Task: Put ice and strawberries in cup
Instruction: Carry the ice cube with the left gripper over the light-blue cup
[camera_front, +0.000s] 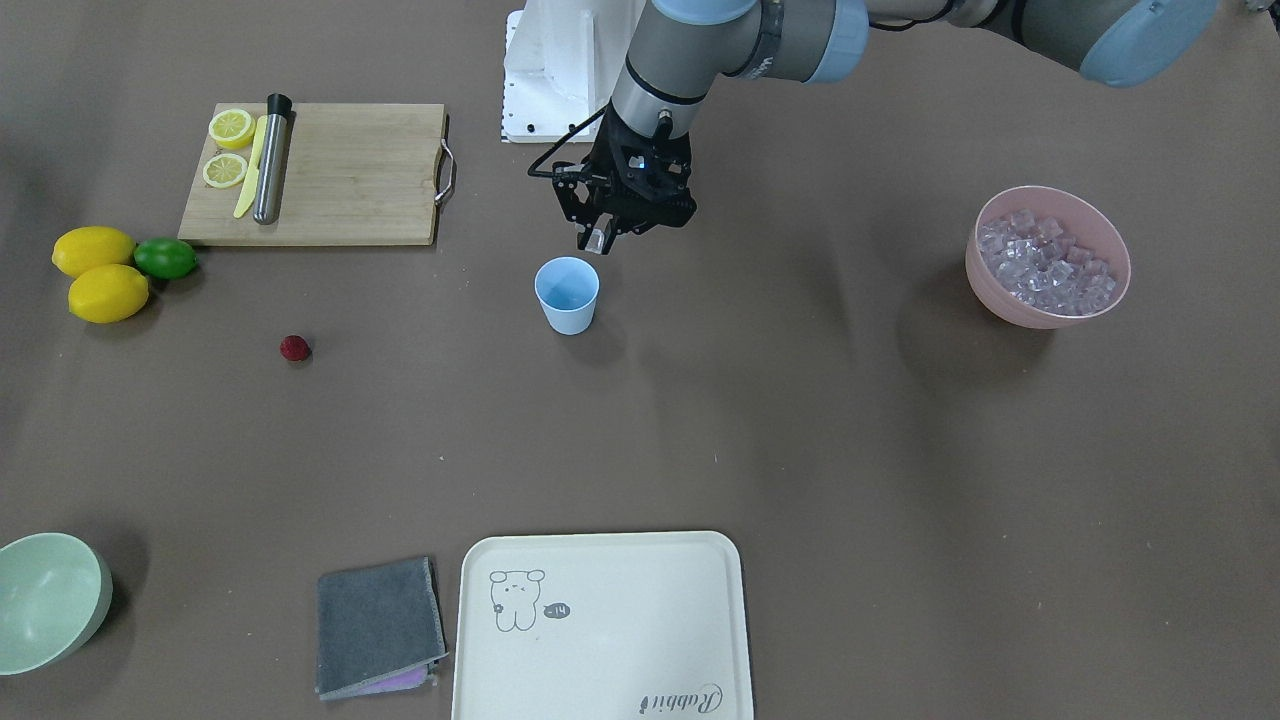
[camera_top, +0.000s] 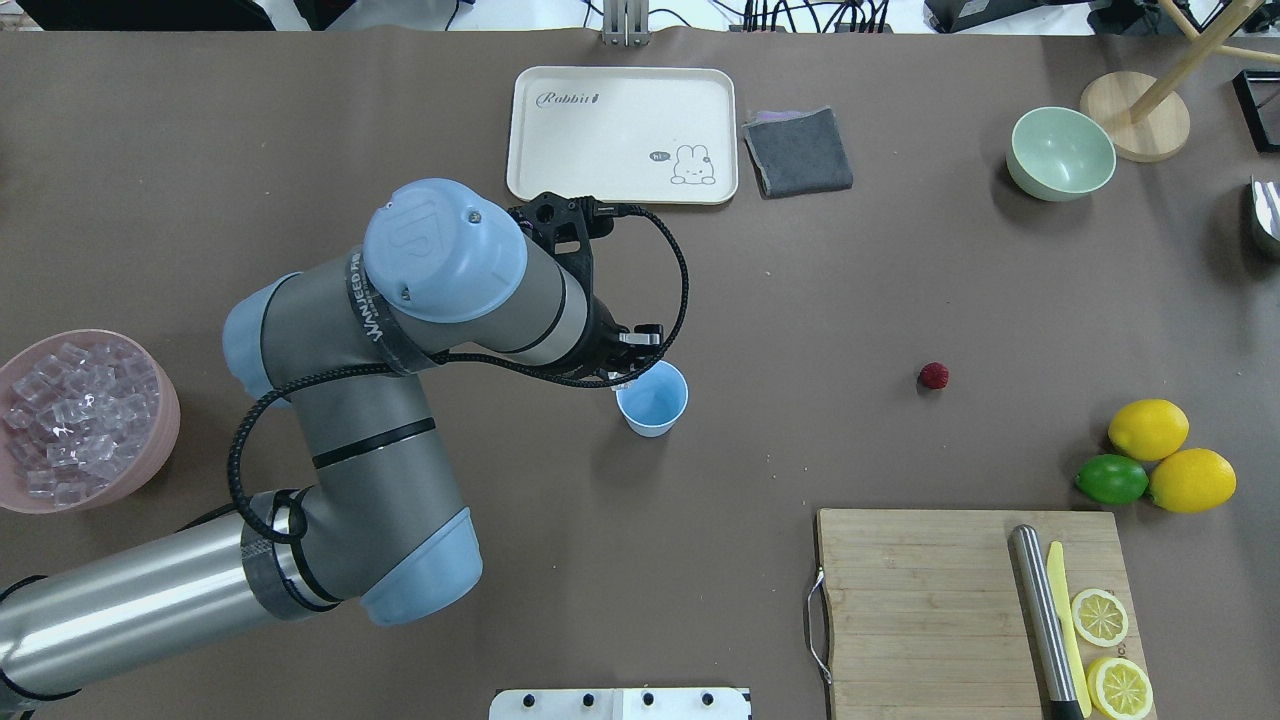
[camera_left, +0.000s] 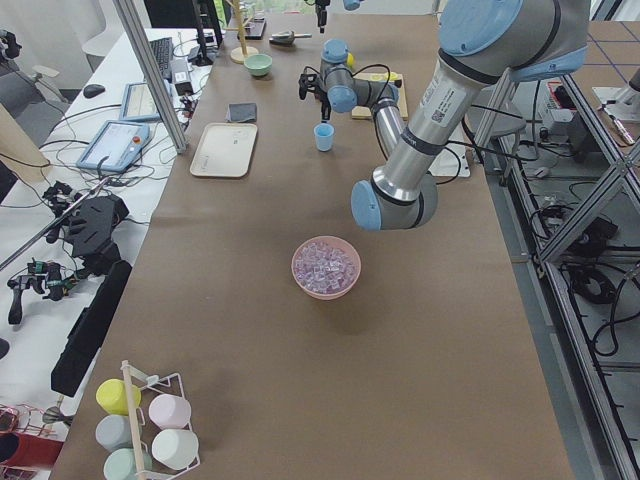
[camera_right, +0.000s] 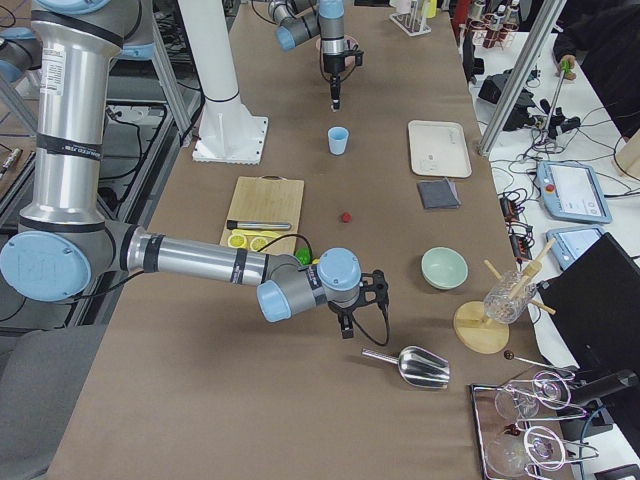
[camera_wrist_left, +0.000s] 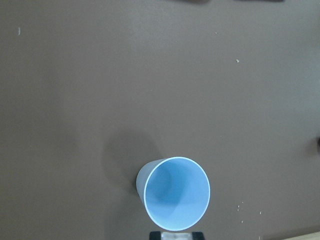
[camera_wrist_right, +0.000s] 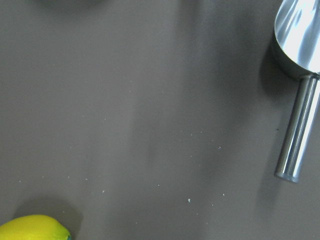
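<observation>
clear cube (camera_wrist_left: 172, 235) is pinched in the narrowed left gripper (camera_front: 600, 240) at the 1 o'clock rim of the seemingly empty cup (camera_front: 567, 295), front view, probably for release inside; strawberry (camera_front: 295, 348) lies at 9 o'clock, ice (camera_front: 1045, 262) bowl (camera_front: 1003, 302) at 3 o'clock; right gripper (camera_right: 345, 322) is open.

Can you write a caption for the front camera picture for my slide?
Left gripper holds a clear ice cube near the light blue cup; the strawberry lies far off.
</observation>
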